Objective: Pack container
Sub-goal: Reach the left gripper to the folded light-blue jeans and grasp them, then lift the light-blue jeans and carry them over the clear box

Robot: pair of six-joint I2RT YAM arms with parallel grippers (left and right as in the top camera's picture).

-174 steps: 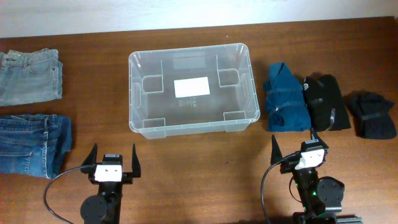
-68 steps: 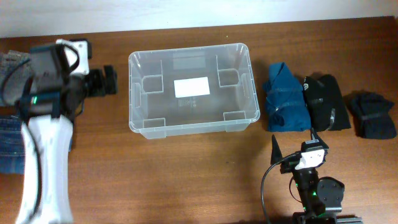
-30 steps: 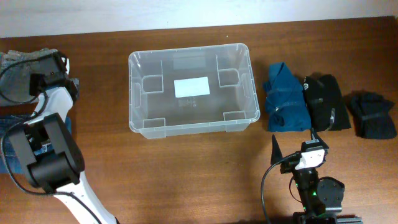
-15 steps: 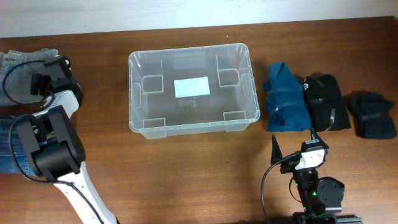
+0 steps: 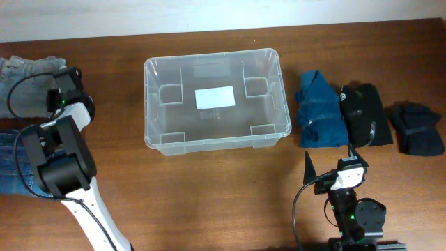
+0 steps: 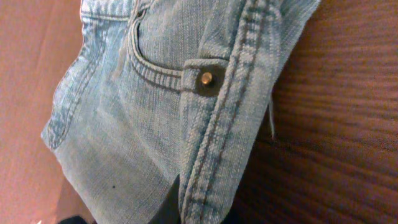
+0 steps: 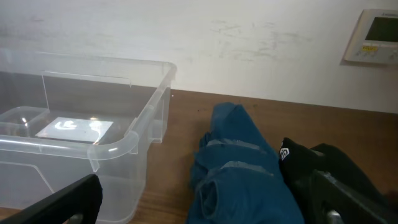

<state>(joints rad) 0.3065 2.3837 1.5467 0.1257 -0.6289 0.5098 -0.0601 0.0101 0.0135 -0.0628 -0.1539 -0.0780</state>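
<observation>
The container (image 5: 209, 55), a clear plastic bin with a white label on its base, stands mid-table with nothing in it; the right wrist view shows its near corner (image 7: 112, 146). Folded light grey-blue jeans (image 5: 24, 80) lie at the far left. My left gripper (image 5: 60, 90) sits at their right edge. In the left wrist view the jeans' (image 6: 155, 112) seamed edge runs down between the jaws, and my left gripper (image 6: 199, 216) is shut on it. My right gripper (image 5: 333, 164) stands open near the front edge, holding nothing; its fingers (image 7: 71, 199) frame a teal garment.
Darker blue jeans (image 5: 10, 164) lie at the left front, partly under my left arm. Right of the bin lie a teal bundle (image 5: 319, 108), a black bundle (image 5: 364, 115) and a dark navy bundle (image 5: 416, 129). The wall runs behind the table.
My left gripper has settled at the light jeans' right edge and closed on it. The right arm has not moved.
</observation>
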